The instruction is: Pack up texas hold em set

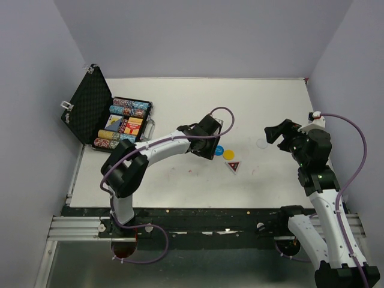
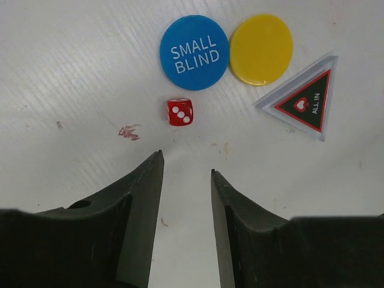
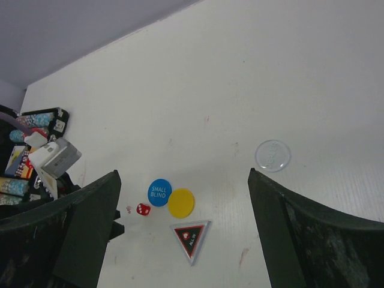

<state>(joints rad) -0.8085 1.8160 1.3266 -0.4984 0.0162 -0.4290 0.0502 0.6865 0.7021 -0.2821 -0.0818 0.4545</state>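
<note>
Left hand [image 2: 186, 174] faces red die [image 2: 180, 111], unseen from overhead.

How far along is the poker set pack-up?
Done: chips sit in the open case. In hand: nothing; left hand hovers open just short of the red die, right hand open, empty. Left: die, blue disc, yellow disc, triangle token and clear disc lie loose on the table; case not yet shut.

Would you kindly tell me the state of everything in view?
case: open, chips inside
red die: loose, three pips showing
blue disc: flat, lettering up
yellow disc: flat
triangular token: flat, print up
white disc: flat, lying apart
left gripper: open, empty
right gripper: open, empty
</note>
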